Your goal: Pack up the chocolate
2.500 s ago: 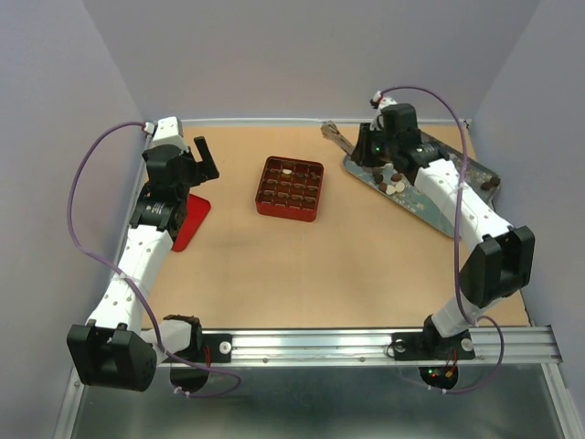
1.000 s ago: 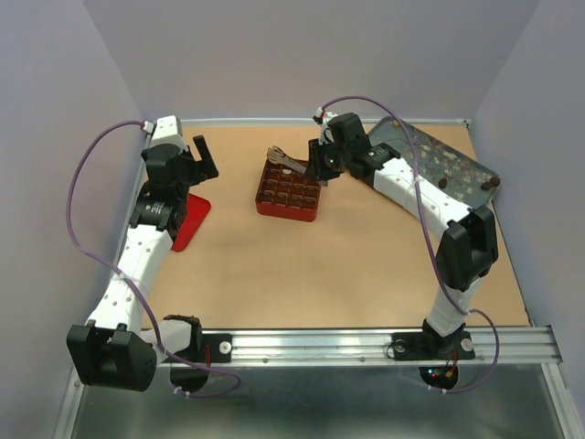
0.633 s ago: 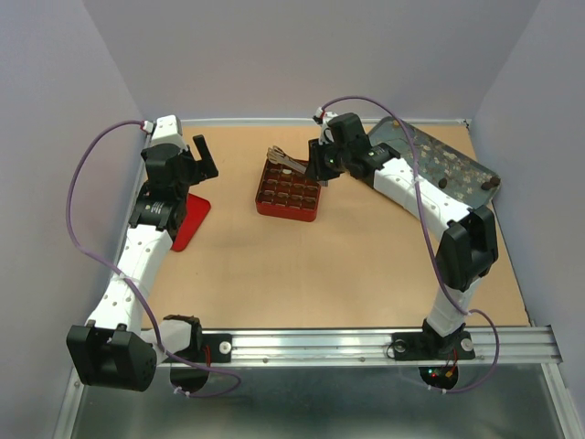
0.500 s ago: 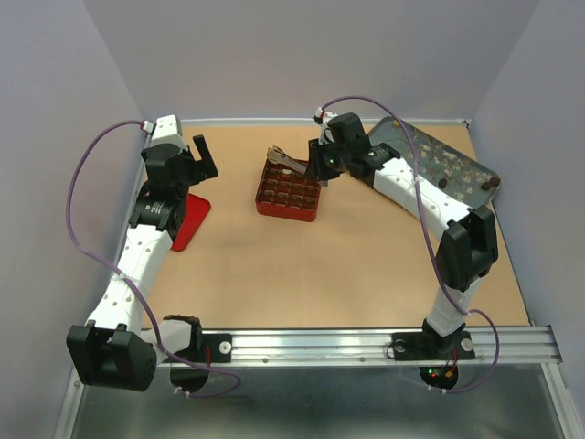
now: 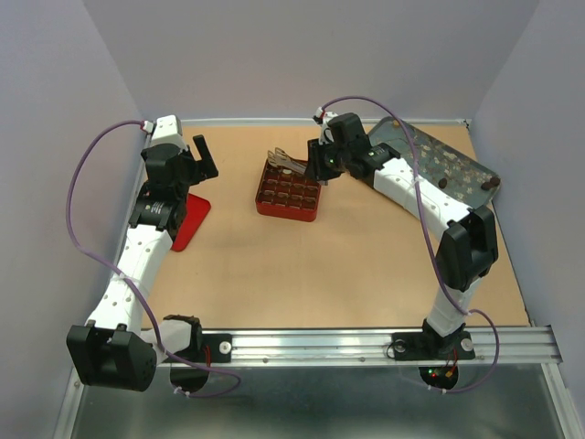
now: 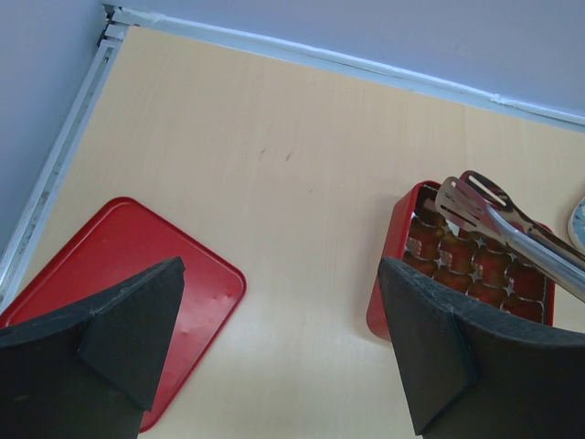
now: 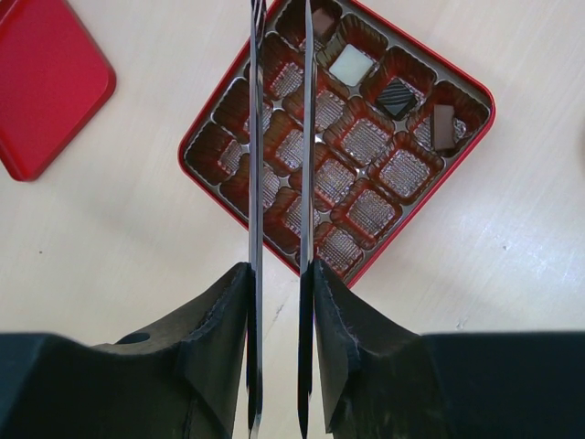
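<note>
My right gripper (image 5: 322, 165) is shut on the metal tongs (image 5: 285, 163). Their tips hang over the far corner of the red gridded box (image 5: 291, 188). In the right wrist view the gripper (image 7: 279, 302) clamps both tong arms (image 7: 255, 137), which stand slightly apart with nothing seen between them. The box (image 7: 366, 142) holds a cream white chocolate (image 7: 352, 66), a dark one (image 7: 398, 96) and a brown one (image 7: 443, 128); most cells are bare. More chocolate pieces (image 5: 437, 163) lie on the grey tray (image 5: 402, 137). My left gripper (image 5: 203, 157) is open and empty.
A red lid (image 5: 192, 219) lies flat at the left beneath my left arm; it also shows in the left wrist view (image 6: 110, 265) and the right wrist view (image 7: 41, 82). The left wrist view shows the box (image 6: 393, 274) and tongs (image 6: 494, 219) to the right.
The right arm has carried the tongs from the grey tray at the right over to the red box. Over the last second it has barely moved. The left arm has not moved.
</note>
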### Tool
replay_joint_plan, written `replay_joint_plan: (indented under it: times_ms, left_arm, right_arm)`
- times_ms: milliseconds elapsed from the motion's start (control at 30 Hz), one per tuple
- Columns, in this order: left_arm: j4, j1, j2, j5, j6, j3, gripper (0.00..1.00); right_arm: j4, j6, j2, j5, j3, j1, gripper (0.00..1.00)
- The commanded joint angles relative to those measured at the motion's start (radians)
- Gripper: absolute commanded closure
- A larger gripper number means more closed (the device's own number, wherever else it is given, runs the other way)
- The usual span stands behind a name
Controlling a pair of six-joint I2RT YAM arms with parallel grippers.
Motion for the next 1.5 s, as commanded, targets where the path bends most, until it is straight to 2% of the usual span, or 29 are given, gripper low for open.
replay_joint_plan:
  times_ms: [0, 167, 367, 667, 800, 900, 1067, 1467]
  left_arm:
    - [0.02, -0.004, -0.01, -0.01, 0.013, 0.048, 0.01]
    - [0.02, -0.004, -0.01, -0.012, 0.013, 0.048, 0.01]
    - [0.021, -0.004, -0.017, -0.027, 0.012, 0.045, 0.01]
    - [0.021, -0.004, -0.026, -0.038, 0.015, 0.045, 0.01]
    - [0.023, -0.004, -0.027, -0.036, 0.013, 0.047, 0.01]
    - [0.027, -0.004, -0.029, -0.029, 0.015, 0.047, 0.01]
    - [0.009, -0.004, -0.021, -0.047, 0.055, 0.039, 0.01]
    - [0.04, -0.003, -0.047, -0.055, 0.038, 0.016, 0.01]
  right_arm:
    - [0.04, -0.001, 0.004, 0.008, 0.076, 0.007, 0.62]
    - [0.04, -0.002, -0.016, 0.063, 0.076, 0.009, 0.64]
    - [0.034, -0.039, -0.094, 0.232, 0.082, -0.017, 0.64]
    - [0.014, -0.039, -0.206, 0.26, -0.042, -0.287, 0.64]
    - [-0.002, -0.05, -0.204, 0.28, -0.093, -0.408, 0.64]
    - [-0.029, -0.05, -0.185, 0.295, -0.108, -0.448, 0.63]
    - [-0.035, -0.035, -0.228, 0.255, -0.153, -0.448, 0.62]
    - [-0.083, -0.015, -0.311, 0.292, -0.286, -0.45, 0.61]
